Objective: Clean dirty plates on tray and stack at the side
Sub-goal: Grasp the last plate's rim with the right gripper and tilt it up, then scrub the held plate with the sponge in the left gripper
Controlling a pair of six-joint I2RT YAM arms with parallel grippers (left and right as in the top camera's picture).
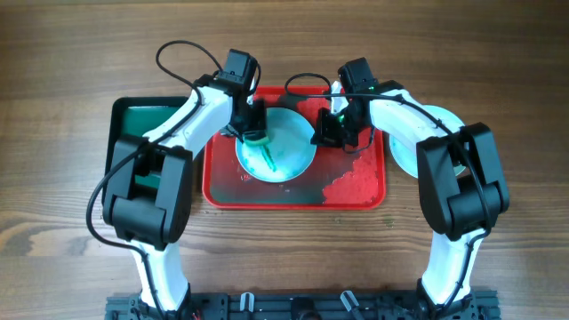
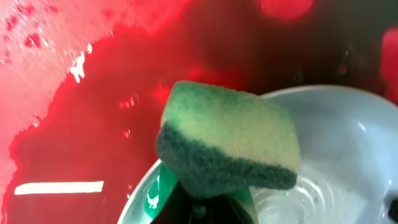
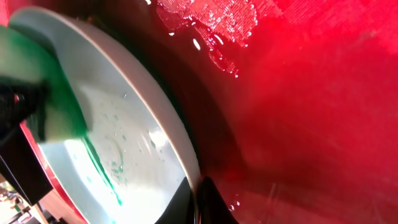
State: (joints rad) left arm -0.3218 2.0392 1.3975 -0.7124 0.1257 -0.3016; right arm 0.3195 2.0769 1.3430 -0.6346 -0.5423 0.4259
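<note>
A pale turquoise plate (image 1: pixel 286 153) lies on the red tray (image 1: pixel 356 191), with a green streak across its middle. My left gripper (image 1: pixel 253 133) is shut on a green-and-yellow sponge (image 2: pixel 230 140), which rests on the plate's left part (image 2: pixel 336 143). In the right wrist view the plate (image 3: pixel 124 137) is tilted, with the green streak (image 3: pixel 102 168) and the sponge (image 3: pixel 59 109) on it. My right gripper (image 3: pixel 200 202) is shut on the plate's right rim, one finger on each side of the edge. In the overhead view the right gripper (image 1: pixel 327 133) sits at that rim.
A smaller dark green tray (image 1: pixel 133 120) lies left of the red one, partly under my left arm. Another pale plate (image 1: pixel 402 153) sits on the table right of the red tray, mostly hidden by my right arm. The red tray's floor (image 3: pixel 311 93) is wet.
</note>
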